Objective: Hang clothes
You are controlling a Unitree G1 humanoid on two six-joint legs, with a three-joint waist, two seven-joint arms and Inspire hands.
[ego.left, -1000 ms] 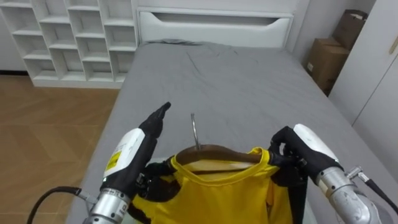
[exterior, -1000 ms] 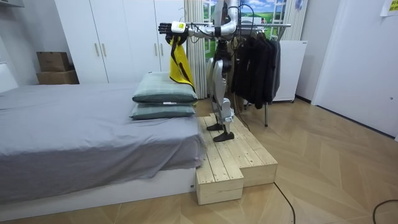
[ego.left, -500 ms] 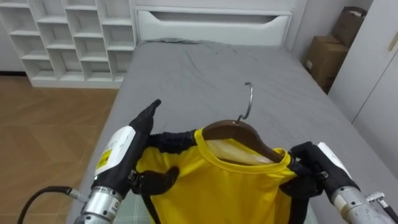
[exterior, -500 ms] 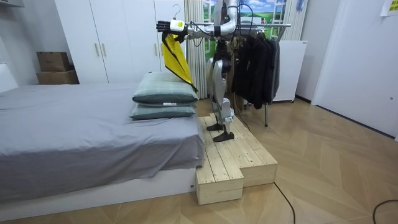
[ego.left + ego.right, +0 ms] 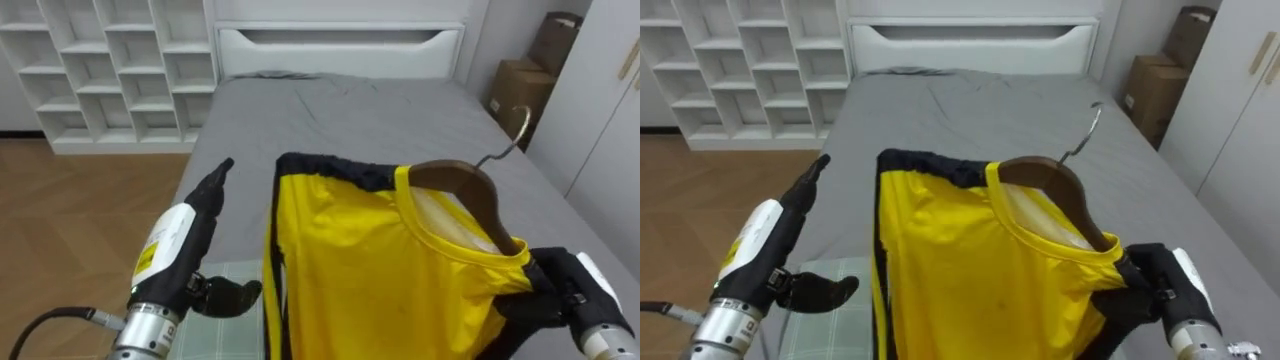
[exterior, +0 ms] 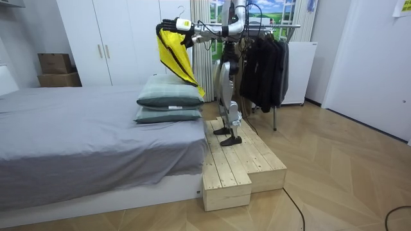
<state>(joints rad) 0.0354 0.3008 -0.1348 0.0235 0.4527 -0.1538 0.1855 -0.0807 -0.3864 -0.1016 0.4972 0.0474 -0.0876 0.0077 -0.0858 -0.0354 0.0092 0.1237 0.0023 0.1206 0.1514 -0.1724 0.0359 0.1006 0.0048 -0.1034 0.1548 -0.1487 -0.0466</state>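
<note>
- Ahead of the left robot hand [image 5: 180, 240], whose fingers are straight, the air over the grey bed [image 5: 350, 120] is free up to the headboard [image 5: 340, 45].
- Between it and the right robot hand [image 5: 562, 290], the yellow shirt [image 5: 380, 270] on its hanger [image 5: 465, 188] blocks the way; the right robot hand is curled on the shirt's shoulder.
- Under both robot hands lie two pillows [image 6: 168, 99].
- Behind them stands the rack [image 6: 282, 25] full of dark clothes [image 6: 263, 64].

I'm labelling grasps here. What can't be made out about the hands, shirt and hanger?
1. Right hand: its hold, covered by the yellow shirt in both eye views.
2. Wooden hanger: one arm lies under the shirt.
3. Shirt's hem: cut off by the eye views' bottom edge.
4. Room view: left hand too small to read.
</note>
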